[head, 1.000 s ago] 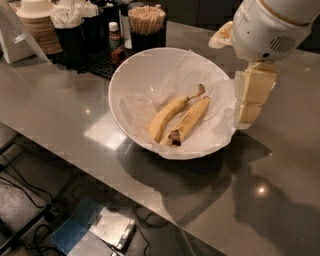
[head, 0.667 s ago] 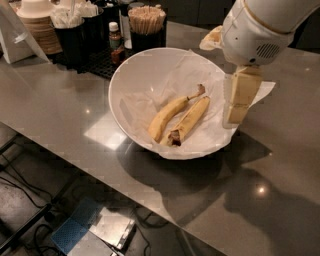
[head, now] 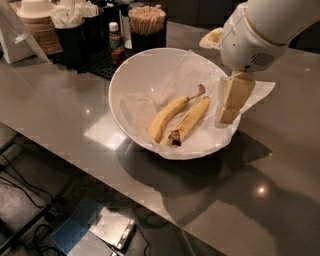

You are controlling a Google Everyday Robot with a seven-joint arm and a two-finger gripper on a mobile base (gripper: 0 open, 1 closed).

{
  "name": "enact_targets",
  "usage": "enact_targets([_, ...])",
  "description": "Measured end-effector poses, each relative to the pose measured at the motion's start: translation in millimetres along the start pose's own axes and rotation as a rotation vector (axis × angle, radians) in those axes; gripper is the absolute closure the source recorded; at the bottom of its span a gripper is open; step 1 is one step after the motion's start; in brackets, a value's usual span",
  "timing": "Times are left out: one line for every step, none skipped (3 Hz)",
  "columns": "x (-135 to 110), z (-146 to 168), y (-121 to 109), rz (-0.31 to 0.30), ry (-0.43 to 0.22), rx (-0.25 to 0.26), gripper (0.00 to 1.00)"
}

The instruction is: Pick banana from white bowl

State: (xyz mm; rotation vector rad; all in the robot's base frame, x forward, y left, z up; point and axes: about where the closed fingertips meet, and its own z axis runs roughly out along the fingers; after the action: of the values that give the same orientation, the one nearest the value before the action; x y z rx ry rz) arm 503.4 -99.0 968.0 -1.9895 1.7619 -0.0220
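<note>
A large white bowl stands on the grey counter, lined with a crinkled white paper sheet. Two bananas lie side by side in it. The banana is the straighter, duller one on the right, with a dark bruised end pointing to the front. A brighter curved banana with a thin brown stem lies to its left. My gripper hangs from the white arm over the bowl's right rim, just right of the banana and a little above it. It holds nothing that I can see.
Dark holders with wooden stir sticks, a small sauce bottle, napkins and stacked brown paper items stand at the back left of the counter. The counter's front edge runs diagonally, with floor and cables below it.
The arm has moved left and down, bringing the gripper from outside the bowl's right edge to over its right rim, closer to the banana. The bananas have not moved.
</note>
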Motion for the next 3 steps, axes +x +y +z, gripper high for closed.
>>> enact_targets([0,0,1,-0.001,0.002,-0.005,0.00])
enact_targets([5,3,-10,-0.060,-0.029,0.004,0.00])
enact_targets([7,19,-30,-0.172,-0.119,0.008,0.00])
